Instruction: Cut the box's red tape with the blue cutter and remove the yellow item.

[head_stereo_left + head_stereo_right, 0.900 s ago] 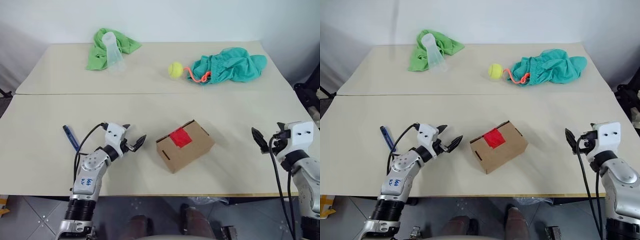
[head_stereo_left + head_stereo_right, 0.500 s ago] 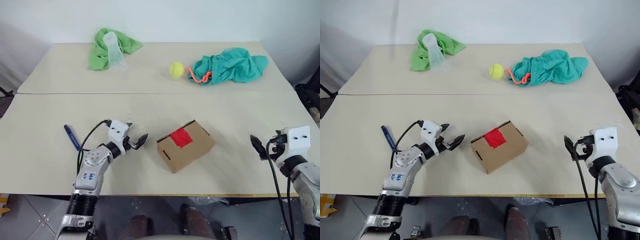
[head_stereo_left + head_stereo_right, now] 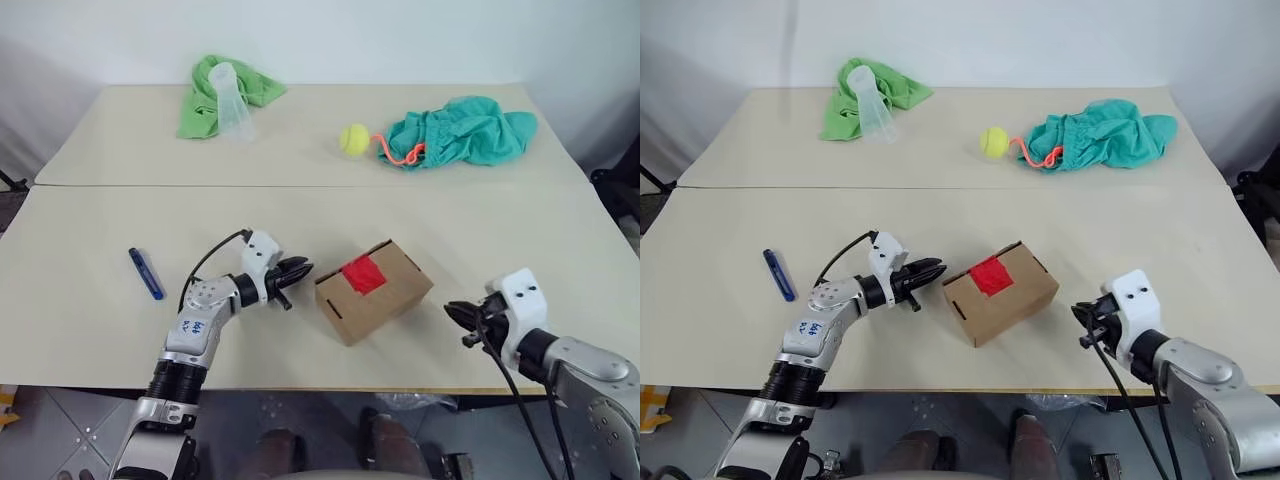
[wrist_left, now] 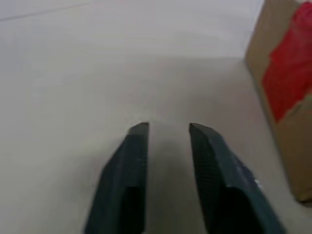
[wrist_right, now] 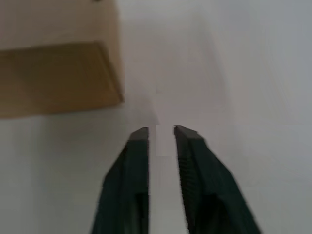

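The brown cardboard box (image 3: 385, 300) sits closed near the table's front edge, with the red tape (image 3: 362, 274) across its top seam. The yellow item is in plain view. The blue cutter (image 3: 146, 273) lies flat on the table, well to the left of the box. My left gripper (image 3: 303, 267) points at the box's left end, just short of it, empty and shut to a narrow gap. The left wrist view shows its fingers (image 4: 131, 165) beside the taped box (image 4: 292, 156). My right gripper (image 3: 452, 311) hangs to the right of the box, also shut and empty.
At the back lie a tennis ball (image 3: 351, 138), a teal cloth (image 3: 460, 130) with an orange cord (image 3: 395, 155), and a green cloth (image 3: 205, 100) under a clear plastic cup (image 3: 232, 105). A seam (image 3: 300, 186) joins the two table halves.
My left gripper has moved right, up to the box's left end, and closed. My right gripper has moved left towards the box's right side and closed too.
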Controlling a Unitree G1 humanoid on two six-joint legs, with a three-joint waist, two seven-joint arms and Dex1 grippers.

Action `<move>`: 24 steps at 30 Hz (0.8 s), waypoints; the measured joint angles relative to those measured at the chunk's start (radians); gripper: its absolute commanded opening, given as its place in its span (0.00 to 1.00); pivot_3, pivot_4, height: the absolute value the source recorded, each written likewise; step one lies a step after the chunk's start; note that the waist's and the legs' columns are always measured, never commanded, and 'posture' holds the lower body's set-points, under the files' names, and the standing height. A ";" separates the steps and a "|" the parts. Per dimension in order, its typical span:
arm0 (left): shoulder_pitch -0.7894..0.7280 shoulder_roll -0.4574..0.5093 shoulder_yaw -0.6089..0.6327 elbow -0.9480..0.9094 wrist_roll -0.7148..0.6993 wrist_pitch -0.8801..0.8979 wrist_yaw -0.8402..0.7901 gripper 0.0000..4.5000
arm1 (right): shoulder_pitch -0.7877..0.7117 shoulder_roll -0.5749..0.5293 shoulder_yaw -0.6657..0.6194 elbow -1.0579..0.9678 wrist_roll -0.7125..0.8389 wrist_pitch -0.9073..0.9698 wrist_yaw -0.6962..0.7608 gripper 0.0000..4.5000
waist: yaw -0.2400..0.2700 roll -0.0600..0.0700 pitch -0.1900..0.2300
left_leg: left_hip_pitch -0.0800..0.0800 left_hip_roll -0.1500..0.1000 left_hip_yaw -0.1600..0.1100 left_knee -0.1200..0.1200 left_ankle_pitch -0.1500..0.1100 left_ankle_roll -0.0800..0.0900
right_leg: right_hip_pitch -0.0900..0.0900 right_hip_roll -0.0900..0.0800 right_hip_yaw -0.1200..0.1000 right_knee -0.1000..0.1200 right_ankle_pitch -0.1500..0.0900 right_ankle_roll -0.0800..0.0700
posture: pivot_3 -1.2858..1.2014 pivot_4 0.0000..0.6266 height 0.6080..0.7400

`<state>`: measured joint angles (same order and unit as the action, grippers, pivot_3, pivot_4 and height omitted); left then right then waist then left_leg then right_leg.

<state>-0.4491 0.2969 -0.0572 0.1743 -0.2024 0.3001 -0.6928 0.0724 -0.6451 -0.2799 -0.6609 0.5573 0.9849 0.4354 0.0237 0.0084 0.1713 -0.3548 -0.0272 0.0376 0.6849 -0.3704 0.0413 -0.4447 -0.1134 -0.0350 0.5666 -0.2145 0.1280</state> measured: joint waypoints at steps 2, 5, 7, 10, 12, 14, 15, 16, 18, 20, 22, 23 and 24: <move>-0.016 0.017 -0.006 0.018 -0.001 0.004 -0.039 0.01 | -0.071 -0.011 0.050 0.007 0.000 0.031 -0.002 0.00 | -0.001 -0.001 0.001 | -0.001 0.000 0.000 0.001 0.000 0.000 | 0.000 0.000 0.000 0.000 0.000 0.000 | 0.52 0.24 1.00; -0.041 0.022 -0.010 0.030 -0.002 0.007 -0.063 0.01 | -0.114 -0.029 0.090 0.022 -0.005 0.046 -0.003 0.00 | 0.001 -0.002 0.001 | -0.001 -0.001 -0.001 0.001 0.000 0.000 | 0.000 0.000 -0.001 0.000 0.000 0.000 | 0.52 0.24 1.00; -0.034 0.050 -0.008 0.023 -0.008 0.031 -0.078 0.01 | -0.103 -0.068 0.101 0.030 -0.020 0.042 0.003 0.00 | 0.002 -0.002 0.001 | -0.002 -0.001 -0.001 0.001 0.000 0.000 | 0.000 0.000 -0.002 0.000 0.000 0.000 | 0.52 0.24 1.00; -0.003 0.131 0.009 -0.024 -0.040 0.113 -0.121 0.01 | -0.082 -0.099 0.087 0.087 -0.075 -0.004 0.006 0.00 | -0.002 -0.003 0.001 | -0.002 -0.001 0.001 0.001 -0.001 0.001 | 0.000 -0.001 -0.006 -0.001 0.000 0.000 | 0.52 0.24 1.00; 0.012 0.172 0.009 -0.059 -0.061 0.169 -0.149 0.01 | -0.084 -0.104 0.077 0.119 -0.093 -0.036 0.015 0.00 | -0.004 -0.003 0.001 | -0.001 -0.001 0.002 0.002 -0.001 0.002 | 0.000 -0.002 -0.007 0.000 0.000 0.000 | 0.52 0.24 1.00; 0.037 0.241 0.012 -0.116 -0.105 0.273 -0.194 0.01 | -0.097 -0.136 0.075 0.167 -0.108 -0.074 0.041 0.00 | -0.007 -0.003 0.001 | -0.001 0.000 0.002 0.002 -0.001 0.002 | 0.000 -0.001 -0.007 0.000 0.000 0.000 | 0.52 0.24 1.00; 0.044 0.280 0.014 -0.141 -0.127 0.335 -0.218 0.01 | -0.112 -0.153 0.072 0.202 -0.119 -0.093 0.055 0.00 | -0.009 -0.003 0.001 | -0.001 0.000 0.002 0.002 -0.001 0.001 | 0.000 -0.001 -0.007 0.000 0.000 0.000 | 0.52 0.24 1.00; 0.051 0.308 0.018 -0.163 -0.149 0.392 -0.232 0.01 | -0.131 -0.163 0.070 0.233 -0.128 -0.112 0.068 0.00 | -0.011 -0.003 0.001 | 0.000 0.000 0.002 0.002 -0.001 0.001 | 0.000 -0.001 -0.007 0.001 0.000 0.000 | 0.52 0.24 1.00; 0.058 0.320 0.020 -0.192 -0.183 0.473 -0.242 0.01 | -0.164 -0.170 0.072 0.275 -0.142 -0.140 0.086 0.00 | -0.011 -0.003 0.001 | 0.000 0.000 0.001 0.003 0.000 0.001 | 0.001 -0.001 -0.007 0.002 0.000 -0.001 | 0.52 0.24 1.00; 0.063 0.317 0.015 -0.232 -0.225 0.560 -0.245 0.01 | -0.223 -0.170 0.086 0.330 -0.151 -0.169 0.108 0.00 | -0.012 -0.003 0.001 | 0.000 0.000 0.001 0.005 0.000 0.001 | 0.001 -0.001 -0.007 0.004 0.000 -0.001 | 0.52 0.24 1.00; 0.065 0.299 -0.004 -0.273 -0.266 0.647 -0.242 0.01 | -0.289 -0.170 0.102 0.386 -0.163 -0.193 0.124 0.00 | -0.012 -0.003 0.002 | 0.000 0.000 0.001 0.006 -0.001 0.001 | 0.001 -0.002 -0.007 0.004 0.000 0.000 | 0.52 0.24 1.00; 0.065 0.289 -0.012 -0.292 -0.285 0.687 -0.235 0.01 | -0.319 -0.170 0.116 0.408 -0.168 -0.202 0.133 0.00 | -0.011 -0.004 0.002 | -0.001 0.001 0.000 0.006 -0.001 0.001 | 0.001 -0.002 -0.007 0.004 0.000 0.000 | 0.52 0.24 1.00; 0.065 0.284 -0.018 -0.306 -0.301 0.724 -0.229 0.01 | -0.344 -0.168 0.131 0.430 -0.170 -0.203 0.144 0.00 | -0.010 -0.004 0.002 | -0.001 0.001 0.000 0.007 -0.001 0.001 | 0.001 -0.001 -0.007 0.005 0.000 -0.001 | 0.52 0.24 1.00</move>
<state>-0.3840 0.5805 -0.0752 -0.1317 -0.5031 1.0245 -0.9217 -0.2721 -0.8133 -0.1492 -0.2307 0.3872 0.7817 0.5789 0.0132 0.0041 0.1735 -0.3558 -0.0266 0.0377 0.6916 -0.3711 0.0421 -0.4440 -0.1149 -0.0424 0.5712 -0.2148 0.1274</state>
